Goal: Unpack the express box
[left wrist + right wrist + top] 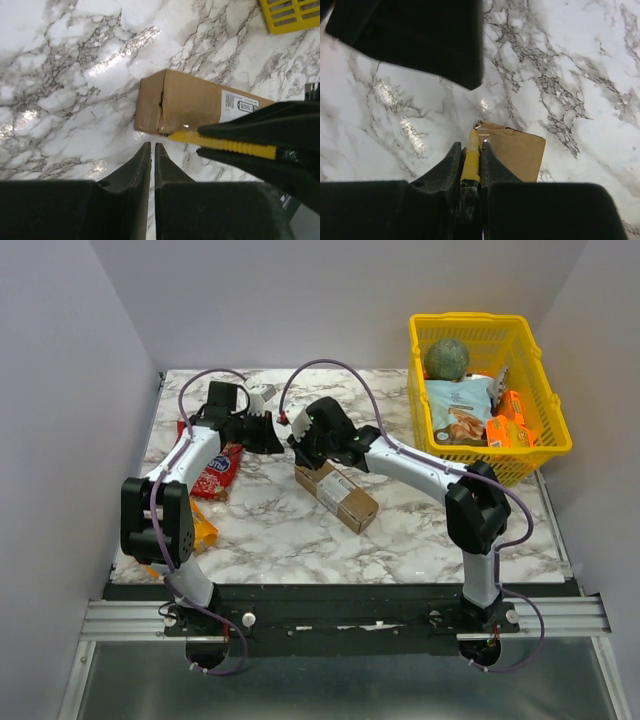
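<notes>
Rightward, the yellow basket (515,468) holds a green ball (446,358) and snack bags (460,400); the express box (337,496) lies closed. Right claw (471,146) pinches a yellow cutter (225,145); left claw (152,147) barely spread.

**Three cameras: one high overview, two wrist close-ups**

Top external sits high behind the arm bases and looks down and forward, far enough to take in the whole marble table (400,540). The left wrist camera looks down past the left gripper (152,145), close to the tabletop. The right wrist camera does likewise past the right gripper (470,146). All three show the express box (337,496). Both wrist views share its end and the yellow-handled tool (225,145).
</notes>
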Robot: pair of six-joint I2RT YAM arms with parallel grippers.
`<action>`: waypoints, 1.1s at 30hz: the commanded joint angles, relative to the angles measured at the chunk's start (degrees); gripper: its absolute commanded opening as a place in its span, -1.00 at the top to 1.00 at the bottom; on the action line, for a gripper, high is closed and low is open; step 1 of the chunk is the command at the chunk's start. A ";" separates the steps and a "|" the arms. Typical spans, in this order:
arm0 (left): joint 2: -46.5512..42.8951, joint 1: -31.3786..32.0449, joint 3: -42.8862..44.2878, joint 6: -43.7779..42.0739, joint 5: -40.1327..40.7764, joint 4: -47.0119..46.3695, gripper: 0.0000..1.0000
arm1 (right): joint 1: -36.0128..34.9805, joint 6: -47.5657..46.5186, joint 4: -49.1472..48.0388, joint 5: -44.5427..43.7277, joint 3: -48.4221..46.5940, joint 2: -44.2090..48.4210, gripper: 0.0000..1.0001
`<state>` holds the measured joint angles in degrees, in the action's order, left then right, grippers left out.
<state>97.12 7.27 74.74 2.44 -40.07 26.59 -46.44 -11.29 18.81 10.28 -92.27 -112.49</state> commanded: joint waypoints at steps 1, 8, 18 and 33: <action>-5.36 0.12 -6.44 4.94 -1.13 -8.47 0.77 | 0.03 0.57 -3.08 -4.65 -2.04 -0.72 0.99; -3.44 0.29 -9.97 13.01 -11.07 -21.03 1.00 | -0.06 1.27 -3.42 -9.66 4.72 3.77 0.99; -7.27 -0.93 -18.95 20.85 -4.70 -31.21 1.00 | -0.06 3.81 -3.69 -12.13 3.24 1.57 0.99; -31.82 23.47 -40.46 -19.20 5.35 -44.58 1.00 | 0.03 5.93 -1.41 -8.79 2.18 0.16 0.99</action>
<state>64.31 21.67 35.46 -5.26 -43.16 -10.17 -46.30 -6.52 15.97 0.67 -88.68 -110.78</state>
